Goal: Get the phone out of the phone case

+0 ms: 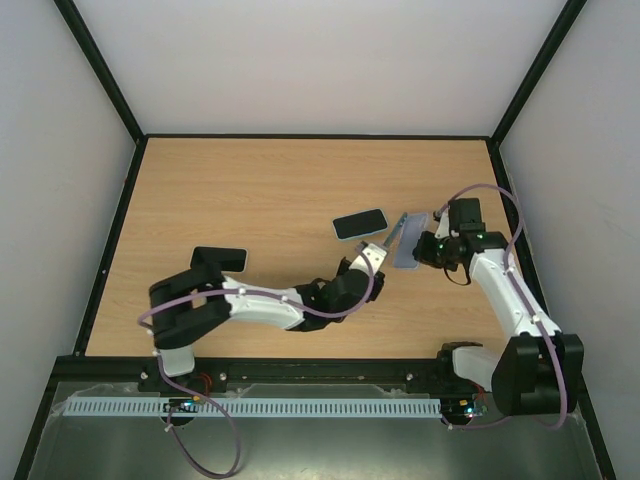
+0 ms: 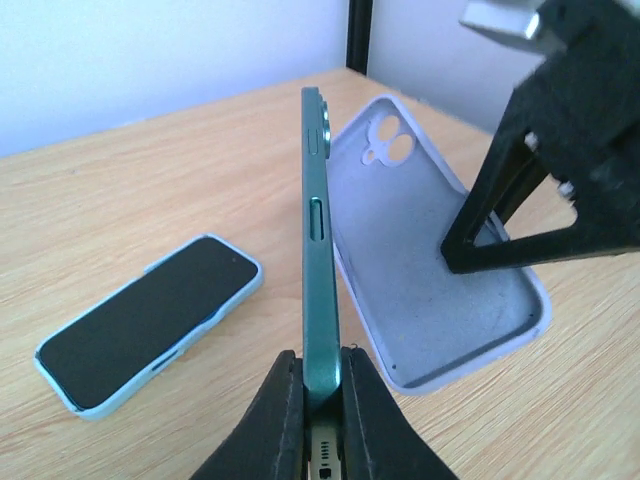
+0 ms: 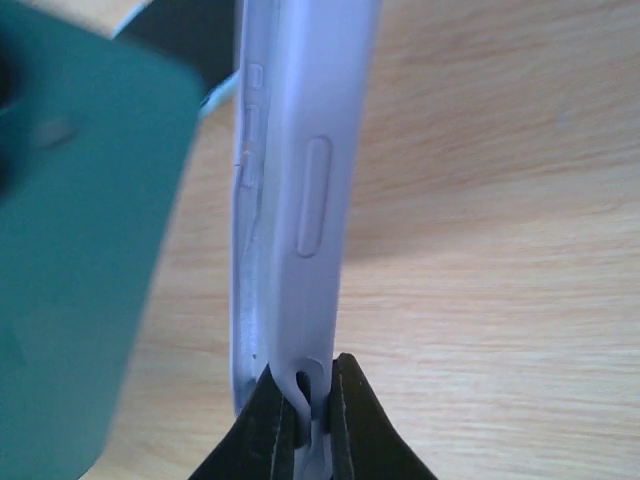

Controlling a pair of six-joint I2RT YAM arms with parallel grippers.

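My left gripper [image 2: 320, 365] is shut on the bottom edge of a dark green phone [image 2: 320, 240] and holds it on edge above the table. The phone is out of its case. The empty lavender phone case [image 2: 430, 270] stands just to its right, inside facing the phone, camera cut-outs at the far end. My right gripper [image 3: 305, 385] is shut on the long side rim of the case [image 3: 290, 200]; the green phone [image 3: 80, 250] fills the left of that view. In the top view the left gripper [image 1: 372, 255], phone [image 1: 391, 236], case [image 1: 409, 254] and right gripper [image 1: 428, 247] meet right of the table's centre.
A second phone in a light blue case [image 2: 150, 325] lies screen up on the table left of the green phone; it also shows in the top view [image 1: 359, 224]. A black phone [image 1: 222, 258] lies by the left arm. Black frame posts stand at the table's corners.
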